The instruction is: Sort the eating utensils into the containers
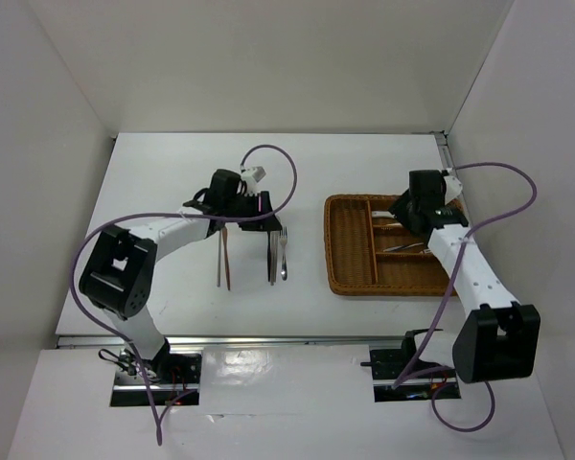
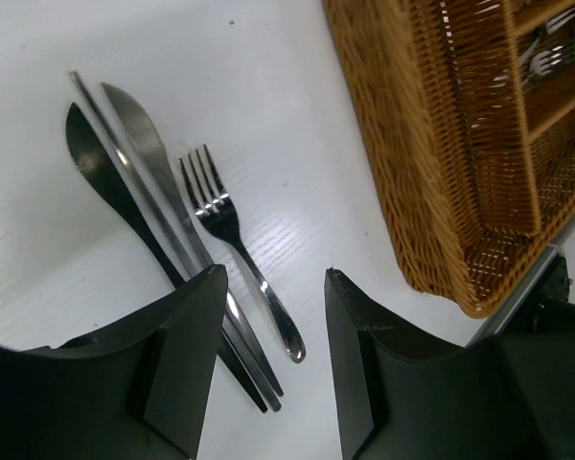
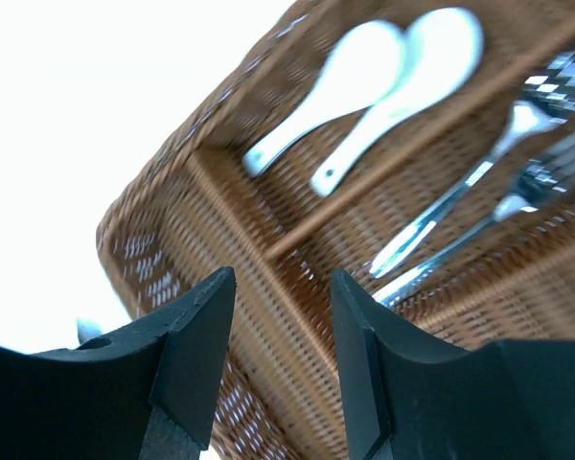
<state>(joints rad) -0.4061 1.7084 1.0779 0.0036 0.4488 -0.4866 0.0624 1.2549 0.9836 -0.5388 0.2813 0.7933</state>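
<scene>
the wicker tray is sitting on the right half of the table. in the right wrist view two white soup spoons are lying side by side in one compartment. across a divider, a few silver utensils are lying in the next one, too blurry to tell forks from spoons.

out on the table, the chopsticks are lying together at the left. well apart from them, the knives and a fork are lying just beside each other, left of the tray.

the left gripper is hovering over that group, jaws standing partly apart and gripping nothing. the fork handle is showing in the gap and the knife handles are running behind the fingertip on one side of it, their ends showing in the gap too. the right gripper is hanging over the tray, jaws parted about the same, holding nothing.

a thin straight strip is lying between the two knives; can't tell what it is. from above, the right gripper is covering part of the tray.
</scene>
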